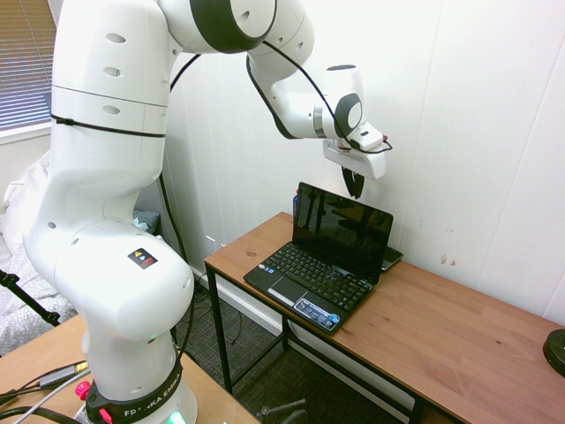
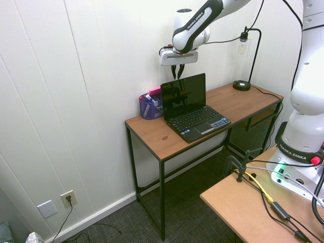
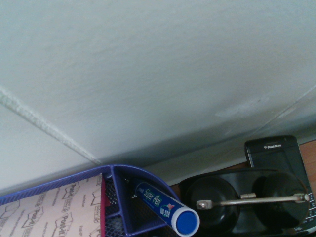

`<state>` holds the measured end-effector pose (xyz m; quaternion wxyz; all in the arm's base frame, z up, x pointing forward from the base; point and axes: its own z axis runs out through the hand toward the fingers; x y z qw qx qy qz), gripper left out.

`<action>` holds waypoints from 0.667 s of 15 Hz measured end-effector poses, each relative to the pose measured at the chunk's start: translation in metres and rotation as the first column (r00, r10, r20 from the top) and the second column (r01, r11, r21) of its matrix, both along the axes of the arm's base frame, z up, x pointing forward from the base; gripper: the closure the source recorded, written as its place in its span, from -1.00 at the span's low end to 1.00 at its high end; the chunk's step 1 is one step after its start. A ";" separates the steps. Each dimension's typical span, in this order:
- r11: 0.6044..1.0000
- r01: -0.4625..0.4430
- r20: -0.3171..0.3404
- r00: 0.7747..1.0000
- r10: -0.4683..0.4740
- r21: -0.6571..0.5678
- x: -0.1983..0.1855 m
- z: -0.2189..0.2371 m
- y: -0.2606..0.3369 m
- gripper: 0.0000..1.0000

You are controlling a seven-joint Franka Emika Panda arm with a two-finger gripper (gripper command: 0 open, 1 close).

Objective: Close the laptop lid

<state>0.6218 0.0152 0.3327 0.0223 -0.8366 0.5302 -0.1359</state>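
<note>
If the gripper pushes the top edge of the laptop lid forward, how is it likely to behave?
The laptop lid looks like a thin rigid panel, so it would likely swing down on its hinge rather than flex. The netbook looks small and light, so it might skid along the smooth wooden desk. The gripper hangs just above the lid's edge.

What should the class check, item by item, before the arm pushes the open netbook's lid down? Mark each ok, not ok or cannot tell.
1. Laptop lid is open and upright: ok.
2. Gripper hangs just above the lid's top edge, not touching: ok.
3. Gripper empty: ok.
4. Keyboard free of things that could block closing: ok.
5. Blue mesh organiser and BlackBerry phone behind the lid, clear of its forward swing: ok.
6. Netbook steady enough not to slide: cannot tell.
</note>
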 end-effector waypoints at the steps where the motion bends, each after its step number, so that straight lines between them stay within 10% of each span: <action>1: 1.000 0.001 -0.003 1.000 -0.001 0.000 -0.001 -0.002 -0.001 1.00; 10: 1.000 0.004 -0.057 0.998 -0.004 0.003 -0.036 -0.017 -0.002 1.00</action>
